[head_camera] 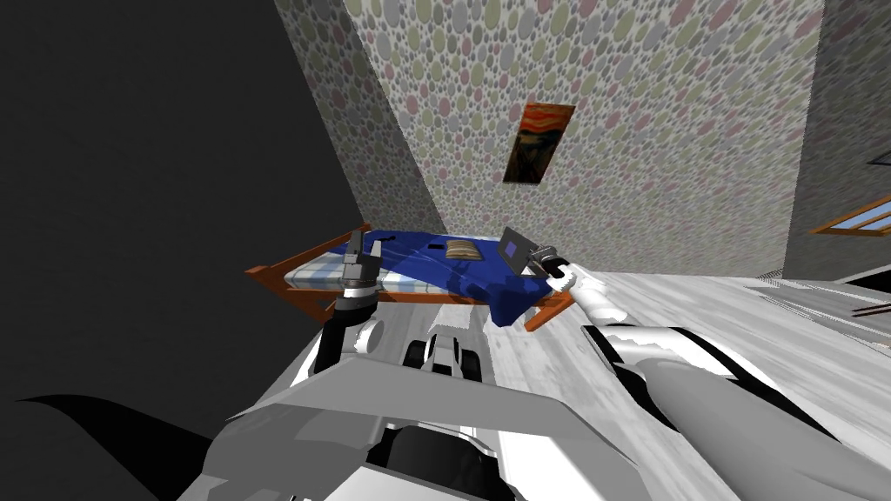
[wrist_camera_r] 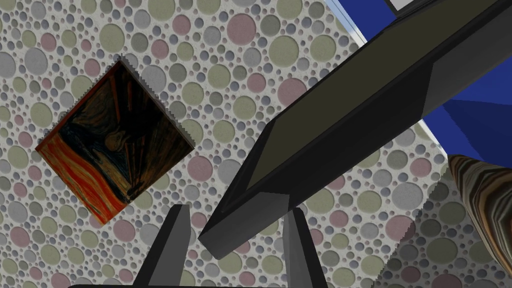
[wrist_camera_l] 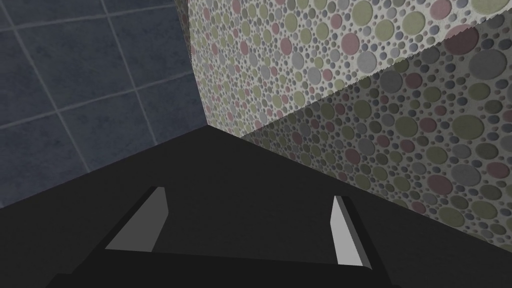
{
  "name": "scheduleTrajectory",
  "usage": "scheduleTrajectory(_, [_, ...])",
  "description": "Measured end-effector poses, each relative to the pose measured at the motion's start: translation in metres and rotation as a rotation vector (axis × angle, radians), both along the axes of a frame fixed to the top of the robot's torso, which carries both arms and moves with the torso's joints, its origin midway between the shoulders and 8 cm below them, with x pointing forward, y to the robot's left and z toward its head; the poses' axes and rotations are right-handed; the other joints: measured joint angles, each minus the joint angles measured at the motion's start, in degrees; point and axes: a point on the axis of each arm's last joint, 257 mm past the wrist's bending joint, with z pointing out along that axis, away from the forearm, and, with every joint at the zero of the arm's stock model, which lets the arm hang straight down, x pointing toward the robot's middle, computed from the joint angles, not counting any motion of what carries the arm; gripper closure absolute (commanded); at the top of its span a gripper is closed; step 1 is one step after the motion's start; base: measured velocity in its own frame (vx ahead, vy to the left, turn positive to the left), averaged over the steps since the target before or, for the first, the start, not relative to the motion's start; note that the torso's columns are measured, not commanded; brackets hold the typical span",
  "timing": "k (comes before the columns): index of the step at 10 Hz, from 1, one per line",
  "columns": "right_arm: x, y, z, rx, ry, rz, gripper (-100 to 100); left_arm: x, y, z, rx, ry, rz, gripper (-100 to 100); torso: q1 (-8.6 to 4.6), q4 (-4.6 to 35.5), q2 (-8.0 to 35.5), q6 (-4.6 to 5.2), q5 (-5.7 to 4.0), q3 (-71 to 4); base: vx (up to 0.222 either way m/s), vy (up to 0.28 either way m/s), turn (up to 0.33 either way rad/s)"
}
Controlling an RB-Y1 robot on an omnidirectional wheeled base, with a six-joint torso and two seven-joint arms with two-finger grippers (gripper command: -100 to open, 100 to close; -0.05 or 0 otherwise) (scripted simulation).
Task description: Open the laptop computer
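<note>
Laptop (head_camera: 513, 251) lid half-raised on bed (head_camera: 287, 270); right wrist view: right gripper (wrist_camera_r: 239, 210) open at lid corner; left gripper (wrist_camera_l: 249, 194) spread, empty.

The laptop (head_camera: 513, 250) is dark grey with a dark screen. The bed (head_camera: 287, 258) has an orange-brown frame, a deep blue cover (head_camera: 409, 248) and a pale checked mattress (head_camera: 318, 271). The wall (head_camera: 661, 130) carries green, pink and grey dots. The painting (head_camera: 538, 143) is orange and black.

Bed (head_camera: 309, 272) w/ blue blanket (head_camera: 487, 291); on it: laptop (head_camera: 513, 252), lid up, & brown striped cushion (head_camera: 463, 250).
</note>
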Motion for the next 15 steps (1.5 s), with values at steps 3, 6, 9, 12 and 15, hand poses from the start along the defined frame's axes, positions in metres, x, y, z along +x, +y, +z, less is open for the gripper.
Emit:
scheduleTrajectory(3, [-0.013, -0.02, 0.0, 0.001, -0.004, -0.025, 100, 0.0, 0.0, 0.0, 0.0, 0.0, 0.0, 0, -0.14, 0.1, 0.0, 0.06, -0.01, 0.0, 0.002, 0.009, 0.114])
scheduleTrajectory(6, [-0.029, -0.033, -0.005, 0.021, -0.004, -0.044, 100, 0.0, 0.0, 0.0, 0.0, 0.0, 0.0, 0, -0.25, -0.2, 0.1, 0.27, -0.26, 0.0, 0.007, 0.002, 0.075])
scheduleTrajectory(9, [-0.048, -0.058, -0.005, 0.036, -0.015, -0.084, 100, 0.0, 0.0, 0.0, 0.0, 0.0, 0.0, 0, -0.18, -0.2, 0.0, 0.2, -0.21, 0.0, 0.005, 0.0, 0.034])
scheduleTrajectory(12, [-0.055, -0.063, -0.017, 0.043, 0.002, -0.096, 100, 0.0, 0.0, 0.0, 0.0, 0.0, 0.0, 0, -0.55, -0.4, -0.2, 0.18, -0.44, -0.2, -0.006, 0.009, 0.077])
scheduleTrajectory(15, [-0.08, -0.087, -0.019, 0.045, 0.0, -0.132, 100, 0.0, 0.0, 0.0, 0.0, 0.0, 0.0, 0, -0.51, -0.4, -0.3, 0.27, -0.42, -0.2, 0.006, 0.001, 0.044])
